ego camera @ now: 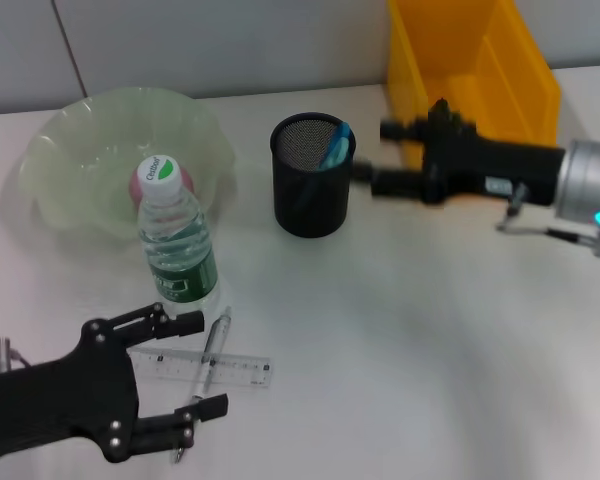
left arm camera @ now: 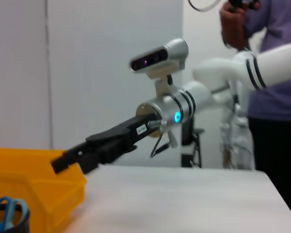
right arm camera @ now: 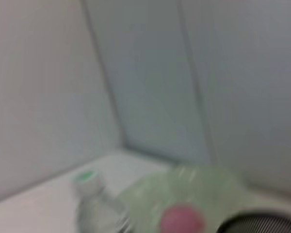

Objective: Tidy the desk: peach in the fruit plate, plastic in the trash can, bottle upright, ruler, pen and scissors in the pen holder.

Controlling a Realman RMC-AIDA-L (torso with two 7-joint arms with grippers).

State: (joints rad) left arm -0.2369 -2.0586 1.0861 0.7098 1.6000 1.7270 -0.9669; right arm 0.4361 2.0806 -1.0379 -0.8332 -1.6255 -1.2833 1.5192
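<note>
A white desk [ego camera: 430, 330] is filling the head view. Sitting directly on it are a pale green plate [ego camera: 70, 140] at upper left, an upright bottle [ego camera: 177, 245] just below it, a black mesh holder [ego camera: 310, 190] at upper centre, a yellow bin [ego camera: 480, 70] at upper right, and a clear ruler [ego camera: 235, 368] with a pen [ego camera: 212, 350] lying across it at lower left.

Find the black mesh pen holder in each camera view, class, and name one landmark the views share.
Head view: pen holder, centre, beside the yellow bin.
Left wrist view: only its rim, lower corner, blue scissors inside.
Right wrist view: rim, bottom edge, beside the peach.
Shared landmark: the pen holder itself.
</note>
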